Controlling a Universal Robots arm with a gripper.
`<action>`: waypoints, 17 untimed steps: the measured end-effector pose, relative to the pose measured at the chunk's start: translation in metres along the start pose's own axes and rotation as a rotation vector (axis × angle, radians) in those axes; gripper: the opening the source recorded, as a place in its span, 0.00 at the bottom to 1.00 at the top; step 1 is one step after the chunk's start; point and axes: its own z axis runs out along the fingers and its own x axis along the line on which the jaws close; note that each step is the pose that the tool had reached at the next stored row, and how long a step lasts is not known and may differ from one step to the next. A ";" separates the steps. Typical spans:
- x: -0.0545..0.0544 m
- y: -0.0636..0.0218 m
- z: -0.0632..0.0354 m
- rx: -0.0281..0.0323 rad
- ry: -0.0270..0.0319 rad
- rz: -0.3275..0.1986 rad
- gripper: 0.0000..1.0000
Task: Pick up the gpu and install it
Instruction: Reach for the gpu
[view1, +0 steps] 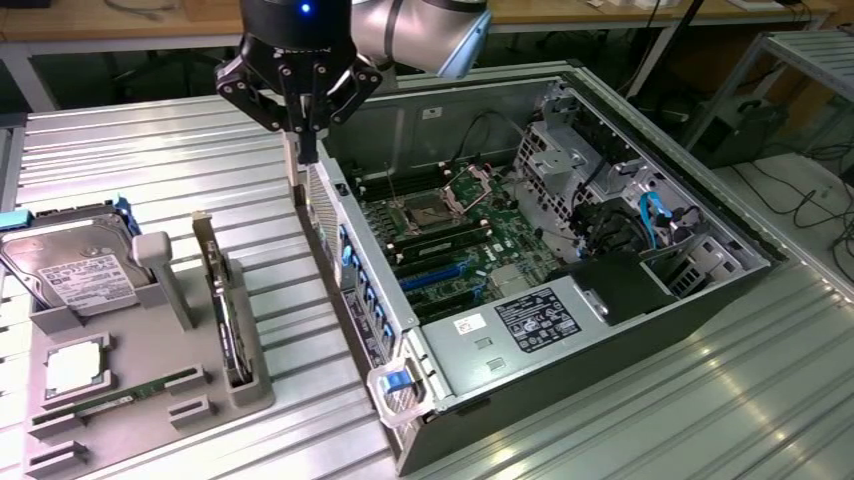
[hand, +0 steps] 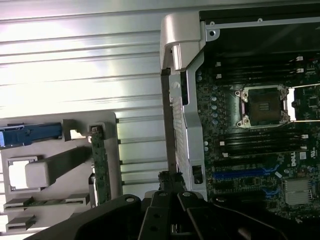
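Observation:
The gpu (view1: 224, 300) stands edge-on in a slot of the grey holder tray (view1: 147, 420), at the exterior view's left. It is a thin green card with a metal bracket at its far end. In the wrist view the gpu (hand: 98, 165) is a narrow green strip on the tray. My gripper (view1: 308, 150) hangs above the table between the tray and the open computer case (view1: 561, 400), close to the case's near wall. It is well above the gpu and apart from it. The fingers are shut, and I see nothing held between them (hand: 170, 180).
The case lies open with its motherboard (view1: 441, 230) and blue card slots (hand: 245, 172) exposed. The tray also holds a silver hard drive (view1: 80, 270), a CPU (view1: 76, 368) and a RAM stick (view1: 127, 395). Ribbed metal tabletop (view1: 160, 160) surrounds both.

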 end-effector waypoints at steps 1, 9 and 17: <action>0.000 -0.0001 0.0000 0.0000 0.0001 0.000 0.11; 0.006 -0.0008 -0.0001 0.0002 0.0017 0.000 0.11; 0.011 -0.0017 -0.0001 0.0002 0.0028 0.000 0.11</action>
